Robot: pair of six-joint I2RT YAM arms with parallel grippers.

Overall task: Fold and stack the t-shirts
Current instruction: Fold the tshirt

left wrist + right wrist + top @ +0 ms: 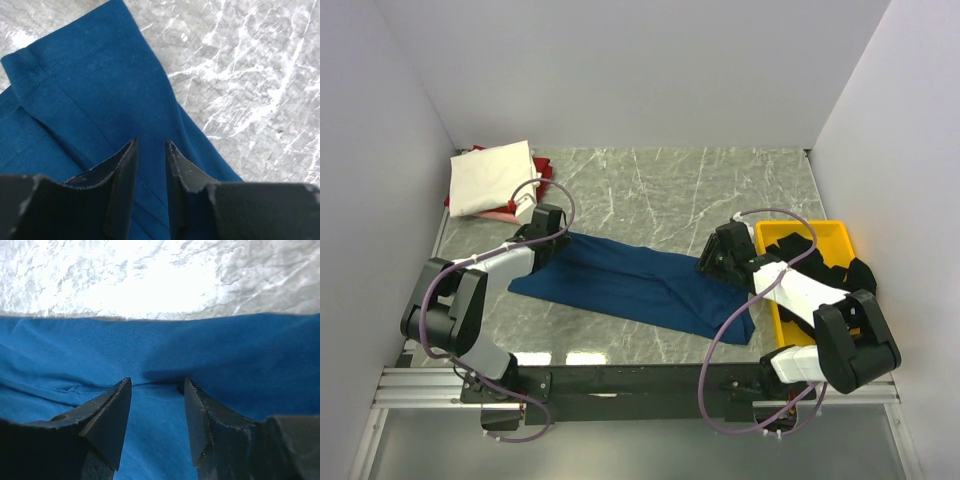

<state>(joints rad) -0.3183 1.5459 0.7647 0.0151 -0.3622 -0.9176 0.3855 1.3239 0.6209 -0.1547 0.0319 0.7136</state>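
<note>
— Top external view first: where did the dark blue t-shirt [640, 285] lie?
— Spread on the grey marble table [670, 190] as a long band. It ran from near the left edge, slantwise, toward the near right corner. One end was narrow, at the left; the broader end lay at the right.
— Other shirts?
— Cream t-shirt [492, 178] folded at the far left corner, on top of a red t-shirt [546, 166] whose edges showed beside it. That pile was near the blue shirt's left end but apart from it.
— Anything else on the table?
— Yellow tray [820, 235] along the right edge, the right arm reaching over it.
— Left hand [556, 236]?
— Low over the blue shirt's left end. In the left wrist view its fingers [122, 165] stood only narrowly apart, with blue cloth and a stitched hem beneath and bare marble to the right. Could not tell whether the tips touched the cloth; nothing was seen pinched between them.
— Right hand [708, 264]?
— At the shirt's far edge toward its right end, just beside the tray. In the right wrist view the fingers [107, 410] were parted wider than the left pair, pointing down at the cloth where a small crease ran between the tips. Cloth edge and bright marble lay beyond. Not gripping.
</note>
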